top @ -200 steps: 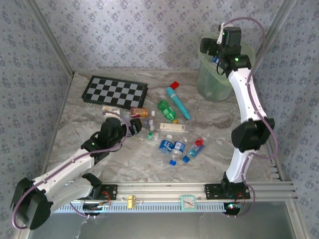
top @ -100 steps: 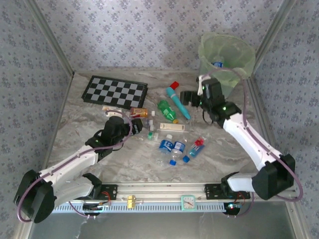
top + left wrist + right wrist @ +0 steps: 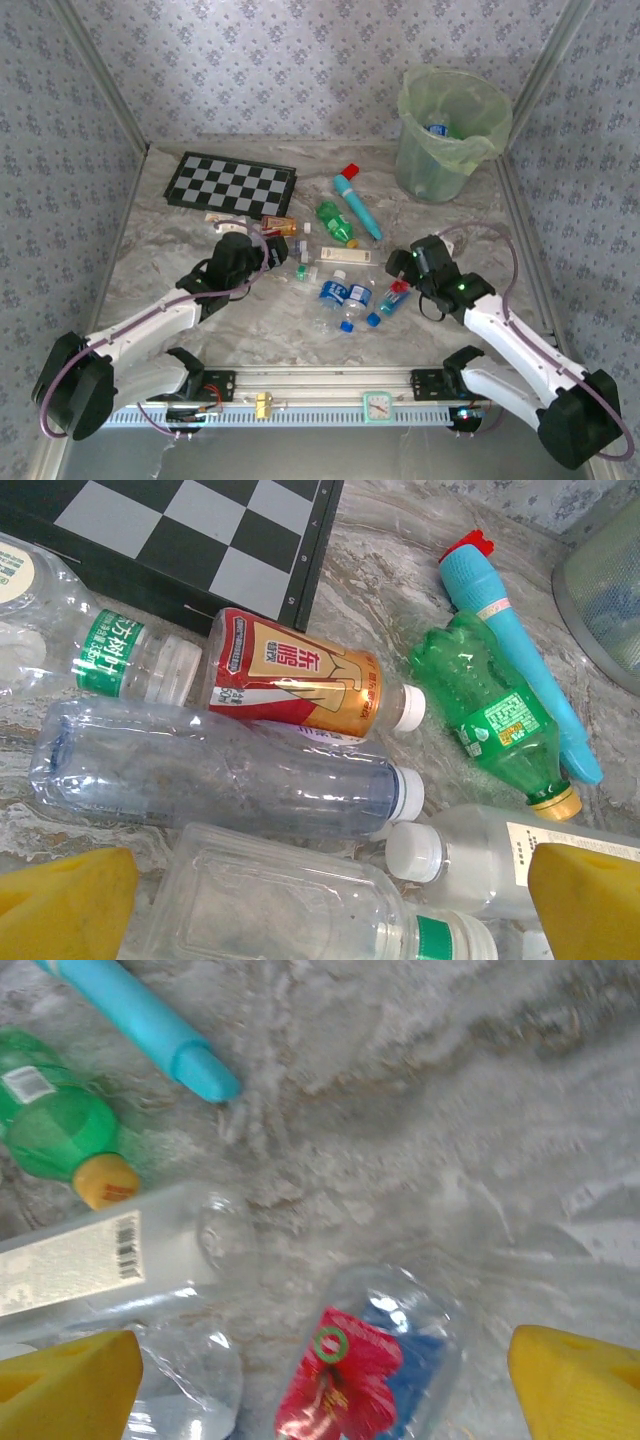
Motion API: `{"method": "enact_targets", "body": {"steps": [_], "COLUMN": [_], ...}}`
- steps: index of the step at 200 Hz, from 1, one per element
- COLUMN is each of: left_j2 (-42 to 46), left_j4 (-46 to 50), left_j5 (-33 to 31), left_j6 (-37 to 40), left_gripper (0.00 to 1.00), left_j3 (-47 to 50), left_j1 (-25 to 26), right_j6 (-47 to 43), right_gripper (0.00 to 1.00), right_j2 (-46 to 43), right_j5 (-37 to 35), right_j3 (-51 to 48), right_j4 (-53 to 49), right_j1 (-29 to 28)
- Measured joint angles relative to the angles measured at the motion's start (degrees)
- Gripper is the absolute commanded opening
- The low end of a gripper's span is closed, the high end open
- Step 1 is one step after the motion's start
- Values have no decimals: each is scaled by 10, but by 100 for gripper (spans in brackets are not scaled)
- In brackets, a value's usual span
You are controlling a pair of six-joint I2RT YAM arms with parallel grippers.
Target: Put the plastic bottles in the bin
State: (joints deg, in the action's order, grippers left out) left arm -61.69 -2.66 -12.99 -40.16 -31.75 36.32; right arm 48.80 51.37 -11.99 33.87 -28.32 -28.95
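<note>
Tabletop (image 3: 150,250) of veined marble, floral-papered walls (image 3: 250,70)

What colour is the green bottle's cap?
Yellow-orange cap on the green bottle; it shows best in the right wrist view.

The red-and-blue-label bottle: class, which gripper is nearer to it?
Right. The right gripper hovers just above the red-and-blue-label bottle, fingers open either side of it. The left gripper is far off, over the clear bottles near the chessboard.
</note>
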Motion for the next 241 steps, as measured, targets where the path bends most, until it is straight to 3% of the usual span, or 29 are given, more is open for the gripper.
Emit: {"method": "enact_targets", "body": {"steps": [81, 156, 209, 241], "left_j2": [-10, 2, 14, 16], "left_j4": [-2, 7, 14, 14], "left_j5": [-2, -7, -17, -17], "left_j6": [-2, -5, -5, -5], "left_gripper": [100, 100, 100, 100], "left_j3": [0, 0, 0, 1], "left_j1": [0, -2, -2, -2], "right_j6": [134, 160, 164, 163], "right_gripper": [96, 96, 87, 77], "right_j2": [0, 104, 162, 177], "right_j5": [-23, -35, -37, -37], "right_j3": [-57, -60, -60, -60], "right_j4": [14, 79, 112, 122], "right_j1": [-67, -82, -83, -83]}}
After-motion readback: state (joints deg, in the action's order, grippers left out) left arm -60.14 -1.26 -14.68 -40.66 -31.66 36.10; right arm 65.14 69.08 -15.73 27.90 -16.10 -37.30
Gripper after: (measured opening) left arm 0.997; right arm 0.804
